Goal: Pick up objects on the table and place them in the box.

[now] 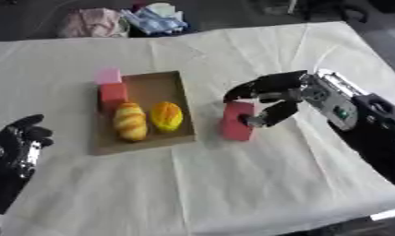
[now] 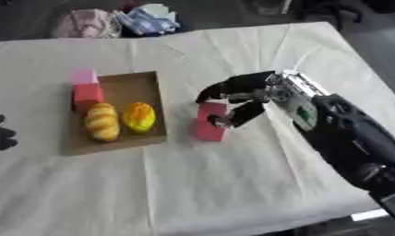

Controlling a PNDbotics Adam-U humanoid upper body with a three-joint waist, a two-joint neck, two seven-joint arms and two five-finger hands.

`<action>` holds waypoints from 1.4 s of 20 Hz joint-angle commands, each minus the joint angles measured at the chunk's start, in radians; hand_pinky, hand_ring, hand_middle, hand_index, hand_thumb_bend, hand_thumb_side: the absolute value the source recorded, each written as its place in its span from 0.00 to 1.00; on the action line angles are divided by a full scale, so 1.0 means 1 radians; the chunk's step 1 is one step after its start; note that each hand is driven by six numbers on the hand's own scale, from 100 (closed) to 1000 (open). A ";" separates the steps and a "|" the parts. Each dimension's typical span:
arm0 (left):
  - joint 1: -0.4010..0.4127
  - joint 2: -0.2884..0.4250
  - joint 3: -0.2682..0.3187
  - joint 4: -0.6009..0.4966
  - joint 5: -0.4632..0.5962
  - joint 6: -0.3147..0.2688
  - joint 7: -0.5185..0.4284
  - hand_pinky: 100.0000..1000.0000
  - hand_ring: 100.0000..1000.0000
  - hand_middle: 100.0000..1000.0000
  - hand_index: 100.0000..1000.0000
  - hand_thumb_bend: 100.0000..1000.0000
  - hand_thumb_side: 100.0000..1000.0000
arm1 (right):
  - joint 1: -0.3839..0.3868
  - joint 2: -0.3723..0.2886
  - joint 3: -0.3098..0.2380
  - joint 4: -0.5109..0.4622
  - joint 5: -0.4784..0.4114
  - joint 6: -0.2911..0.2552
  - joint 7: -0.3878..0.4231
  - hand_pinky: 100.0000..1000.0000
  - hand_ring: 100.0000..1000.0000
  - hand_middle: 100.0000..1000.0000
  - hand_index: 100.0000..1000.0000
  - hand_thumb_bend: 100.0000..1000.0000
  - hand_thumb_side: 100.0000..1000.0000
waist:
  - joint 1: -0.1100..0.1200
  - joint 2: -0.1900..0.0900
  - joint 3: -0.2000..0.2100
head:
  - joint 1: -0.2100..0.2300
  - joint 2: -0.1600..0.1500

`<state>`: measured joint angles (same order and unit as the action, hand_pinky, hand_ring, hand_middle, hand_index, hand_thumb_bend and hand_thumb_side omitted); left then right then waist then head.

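Right hand is grasping a red block, fingers curled over its top and thumb against its right face; the block stands on the white tablecloth, just right of the box. The shallow cardboard box holds a striped yellow bread piece, an orange-yellow piece and a red cube; a pink cube sits at its far left corner. Left hand rests released, near left. No legible writing.

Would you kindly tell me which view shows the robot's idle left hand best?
The left eye view: the whole left robot hand shows at the lower left, fingers relaxed. The right eye view catches only dark fingertips at its left edge.
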<state>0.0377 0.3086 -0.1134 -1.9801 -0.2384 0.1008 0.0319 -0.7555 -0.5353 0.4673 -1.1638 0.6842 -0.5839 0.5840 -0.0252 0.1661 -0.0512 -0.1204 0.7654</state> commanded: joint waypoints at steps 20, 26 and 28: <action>-0.002 0.016 0.005 -0.020 -0.001 -0.001 -0.002 0.72 0.61 0.59 0.84 0.00 0.79 | -0.045 -0.005 -0.074 -0.083 -0.053 -0.323 0.323 0.77 0.74 0.47 0.97 0.00 0.30 | -0.010 -0.030 0.000 | -0.010 0.005; -0.002 0.015 0.005 -0.020 0.001 -0.002 -0.003 0.72 0.61 0.59 0.84 0.00 0.79 | -0.119 0.025 -0.110 -0.071 -0.117 -0.323 0.323 0.77 0.73 0.47 0.97 0.00 0.28 | -0.008 -0.032 0.003 | -0.011 0.005; -0.004 0.014 0.004 -0.020 0.002 -0.003 -0.004 0.72 0.61 0.59 0.84 0.00 0.79 | -0.157 0.043 -0.117 -0.051 -0.134 -0.323 0.323 0.77 0.73 0.47 0.97 0.00 0.26 | -0.005 -0.031 0.005 | -0.012 0.005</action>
<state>0.0401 0.3084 -0.1133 -1.9801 -0.2384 0.0992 0.0298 -0.8885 -0.4862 0.3682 -1.2134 0.5681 -0.5839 0.5840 -0.0252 0.1661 -0.0463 -0.1275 0.7654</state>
